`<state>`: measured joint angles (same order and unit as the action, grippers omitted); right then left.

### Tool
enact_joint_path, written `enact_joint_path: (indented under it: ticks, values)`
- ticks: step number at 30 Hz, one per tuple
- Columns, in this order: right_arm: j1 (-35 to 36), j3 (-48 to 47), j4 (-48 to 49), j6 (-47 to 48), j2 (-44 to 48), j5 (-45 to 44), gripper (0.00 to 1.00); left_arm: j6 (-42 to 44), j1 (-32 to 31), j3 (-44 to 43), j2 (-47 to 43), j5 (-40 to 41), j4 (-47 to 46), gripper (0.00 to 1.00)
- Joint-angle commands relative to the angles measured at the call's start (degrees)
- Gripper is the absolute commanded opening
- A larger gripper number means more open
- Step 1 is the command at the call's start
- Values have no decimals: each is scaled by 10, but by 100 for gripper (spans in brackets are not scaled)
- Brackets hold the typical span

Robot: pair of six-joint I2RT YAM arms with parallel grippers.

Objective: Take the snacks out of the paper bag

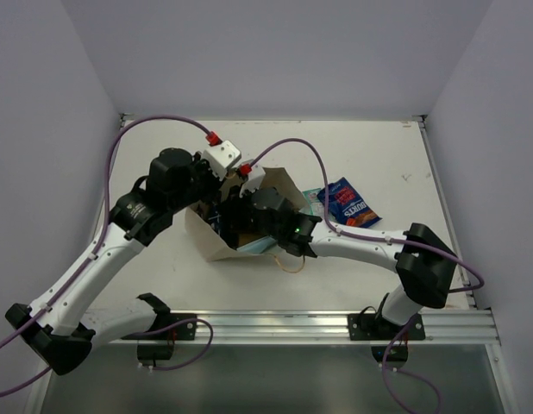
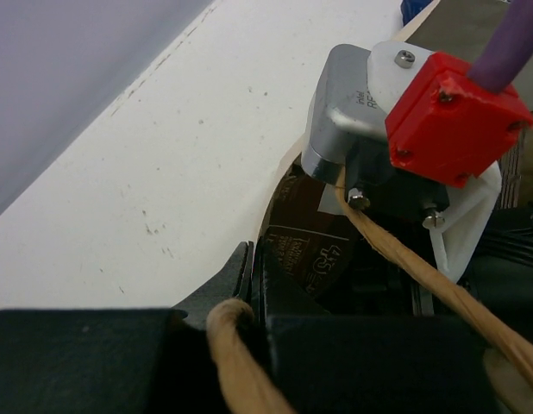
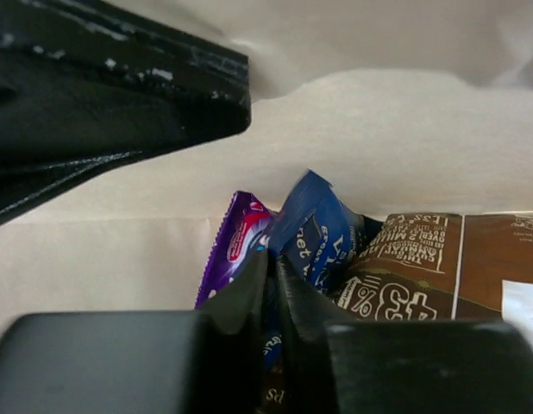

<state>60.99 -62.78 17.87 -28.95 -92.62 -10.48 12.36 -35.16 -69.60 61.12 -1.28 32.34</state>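
Note:
The tan paper bag (image 1: pixel 213 244) lies on its side mid-table, its mouth towards the right. My left gripper (image 2: pixel 252 259) is shut on the bag's rim, beside a twisted paper handle (image 2: pixel 236 354); in the top view it sits at the bag's far edge (image 1: pixel 216 185). My right gripper (image 3: pixel 273 267) is inside the bag, shut on a dark blue snack packet (image 3: pixel 322 226). A purple-and-white packet (image 3: pixel 236 241) lies to its left and a brown packet (image 3: pixel 422 259) to its right. The brown packet also shows in the left wrist view (image 2: pixel 311 252).
Another dark blue packet (image 1: pixel 351 205) lies on the table right of the bag, with a teal packet (image 1: pixel 311 198) partly hidden beside it. The right wrist's camera with its red plug (image 2: pixel 448 112) hangs close over the bag mouth. White walls enclose the table.

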Motion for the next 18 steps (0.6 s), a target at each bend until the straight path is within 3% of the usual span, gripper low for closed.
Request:
enact_joint_path:
  ticks: [1, 3, 11, 18]
  values:
    - [-1, 4, 27, -2, 9, -10, 7, -17, -3, -4, -22, -14, -35, 0]
    - [-2, 19, 30, 12, 35, -7, 0, -16, -4, 1, -24, -7, -36, 0]
    - [-3, 47, 1, 72, 171, -4, 0, -8, -3, 22, -35, 9, -39, 0]
    - [-32, 23, -93, 99, 280, 26, 0, -3, -3, 26, -29, 35, -40, 0]
